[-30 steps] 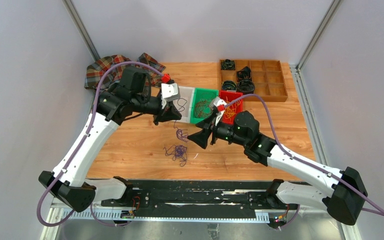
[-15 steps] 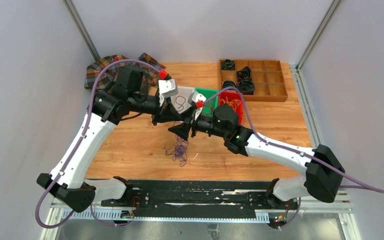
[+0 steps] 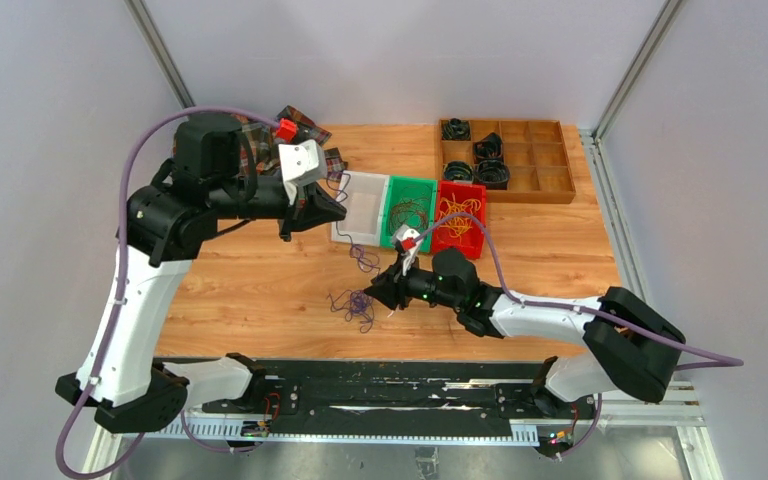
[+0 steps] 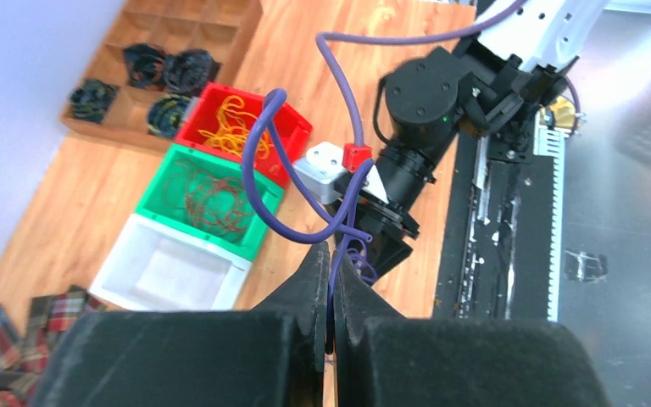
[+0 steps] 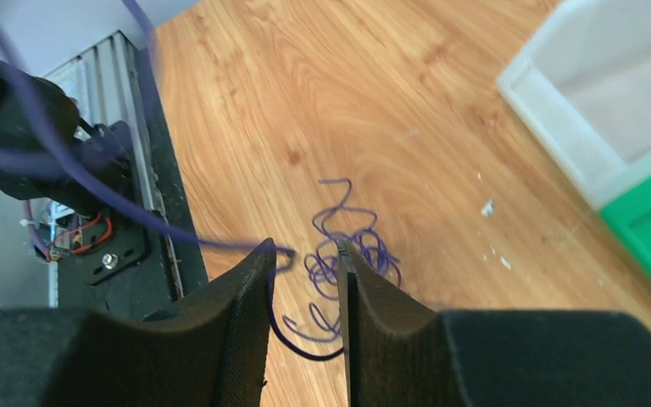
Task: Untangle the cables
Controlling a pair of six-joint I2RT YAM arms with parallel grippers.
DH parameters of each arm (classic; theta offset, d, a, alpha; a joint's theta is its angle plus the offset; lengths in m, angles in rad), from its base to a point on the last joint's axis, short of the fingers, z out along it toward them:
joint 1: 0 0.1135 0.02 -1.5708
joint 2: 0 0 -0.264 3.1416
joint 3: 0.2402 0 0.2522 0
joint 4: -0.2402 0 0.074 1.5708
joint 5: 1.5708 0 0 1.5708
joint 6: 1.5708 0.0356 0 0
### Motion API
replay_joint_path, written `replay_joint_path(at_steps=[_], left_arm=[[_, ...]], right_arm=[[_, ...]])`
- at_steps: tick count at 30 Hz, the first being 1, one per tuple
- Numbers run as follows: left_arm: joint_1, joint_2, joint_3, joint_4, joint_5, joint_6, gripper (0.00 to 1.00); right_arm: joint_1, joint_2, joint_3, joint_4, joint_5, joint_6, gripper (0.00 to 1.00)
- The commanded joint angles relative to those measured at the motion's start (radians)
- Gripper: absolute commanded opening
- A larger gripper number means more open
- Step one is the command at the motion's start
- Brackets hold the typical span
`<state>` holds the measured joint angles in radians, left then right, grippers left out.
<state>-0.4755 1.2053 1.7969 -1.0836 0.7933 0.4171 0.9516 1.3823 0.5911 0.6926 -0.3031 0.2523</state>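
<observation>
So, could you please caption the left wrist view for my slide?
Left jaws pinch a lifted purple cable, right arm beyond.

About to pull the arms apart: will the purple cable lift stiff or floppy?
Probably floppy: the purple cable curls in loose loops from the shut left end effector. Likely light, being thin. Its tangle on the table may snag, since strands cross there.

The wooden table (image 3: 260, 285) bears a plaid cloth (image 3: 303, 119), 3 bins (image 3: 411, 180), a divided tray (image 3: 550, 181) and purple cables (image 3: 358, 303).
</observation>
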Motion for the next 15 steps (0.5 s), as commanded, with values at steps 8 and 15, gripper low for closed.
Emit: replay_joint_path(at_steps=[8,15], left_arm=[[-0.006,-0.013,0.222,-0.036,-0.179,0.074,0.00],[-0.006,-0.031,0.271,-0.037,-0.293,0.161,0.01]], right_arm=[[0.005,-0.044,-0.168,0.041,0.154,0.074,0.20],[0.000,-0.125,-0.238,-0.018,0.239,0.095,0.01]])
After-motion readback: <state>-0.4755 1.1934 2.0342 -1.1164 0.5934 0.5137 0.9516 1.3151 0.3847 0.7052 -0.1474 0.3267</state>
